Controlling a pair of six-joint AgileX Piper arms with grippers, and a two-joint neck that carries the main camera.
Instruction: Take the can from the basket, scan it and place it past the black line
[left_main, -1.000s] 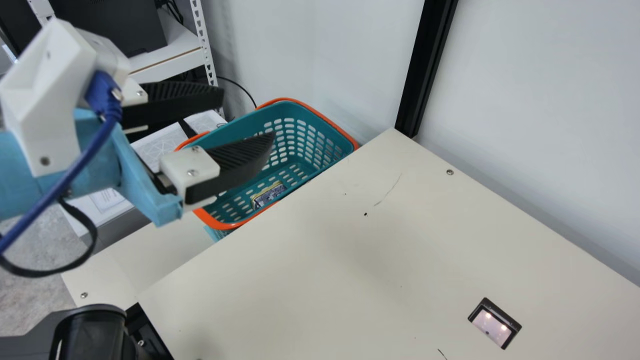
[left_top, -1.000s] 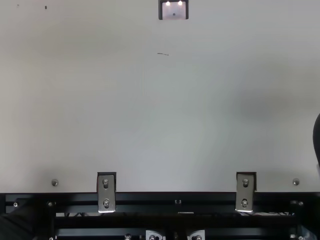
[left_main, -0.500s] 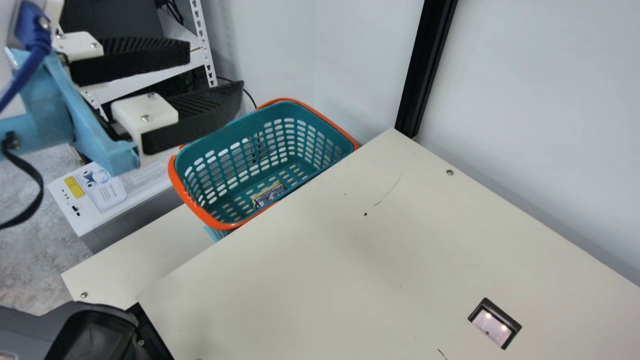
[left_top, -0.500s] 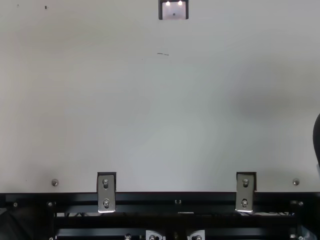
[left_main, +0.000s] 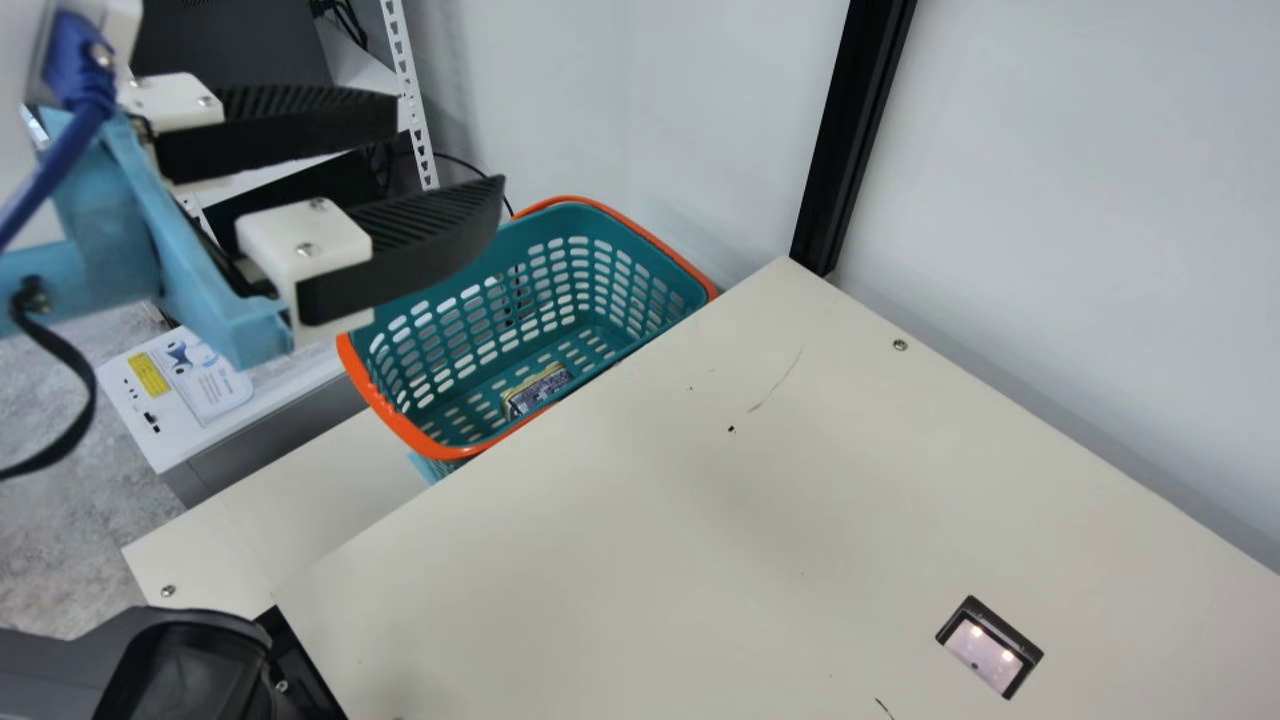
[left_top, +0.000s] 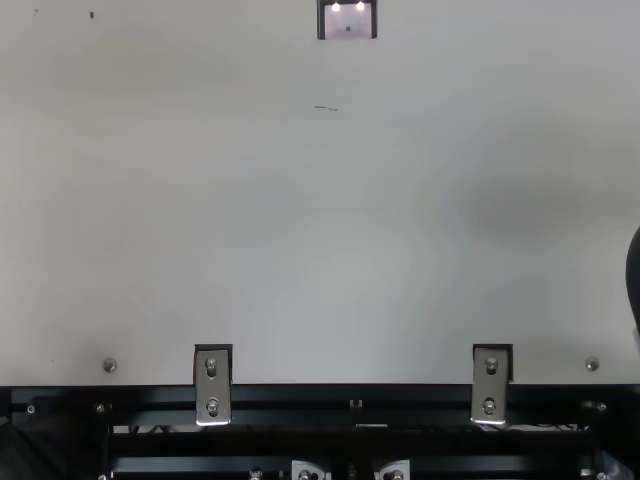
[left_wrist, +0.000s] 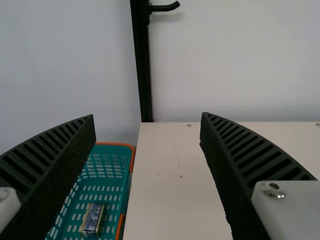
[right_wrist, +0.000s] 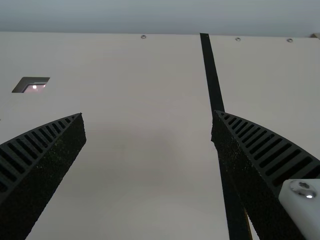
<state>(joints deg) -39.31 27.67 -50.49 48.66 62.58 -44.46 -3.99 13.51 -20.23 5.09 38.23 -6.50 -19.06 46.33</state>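
one can (left_wrist: 93, 220), lying in the basket (left_main: 575, 222). left gripper (left_wrist: 148, 115) and right gripper (right_wrist: 148, 113): both wide open, holding nothing. center the left gripper above the can, align across its narrow width, descend vertically while avoiding basket contact, close gently, then lift straight out.

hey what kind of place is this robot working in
Probably a robot lab or test bench mocked up as a checkout: a lit scanner window is set into the cream table, and a shopping-style basket stands beside it.
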